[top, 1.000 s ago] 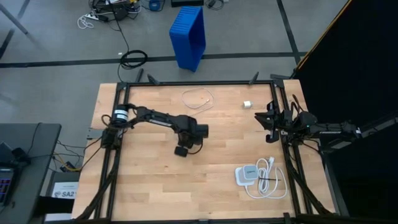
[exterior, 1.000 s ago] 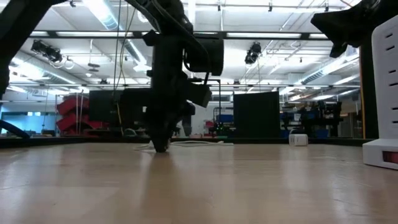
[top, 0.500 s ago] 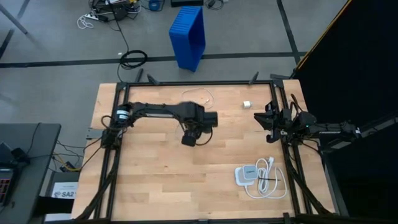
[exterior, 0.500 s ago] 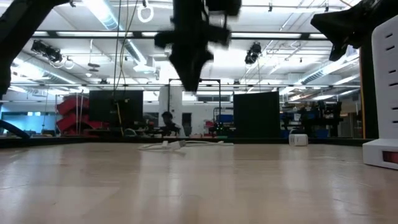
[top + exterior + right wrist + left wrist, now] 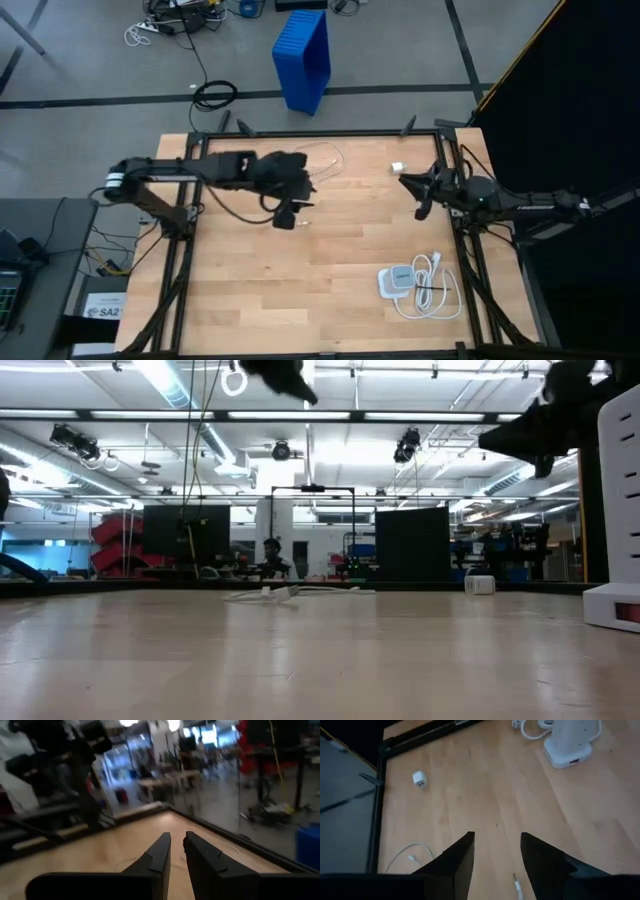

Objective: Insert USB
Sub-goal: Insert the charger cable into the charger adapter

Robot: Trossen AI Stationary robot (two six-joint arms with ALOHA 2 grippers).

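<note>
Tabletop's far edge: USB cable [image 5: 322,156] unheld; our left gripper [image 5: 285,215], open and empty, must descend there; right gripper [image 5: 420,190] moves nearly closed.

the thin cable [image 5: 322,158] is lying at the table's [image 5: 230,290] far edge, the small cube [image 5: 397,167] sitting to its right. the socket block [image 5: 397,280] and thick cord [image 5: 437,290] are lying near the front right corner.
</note>
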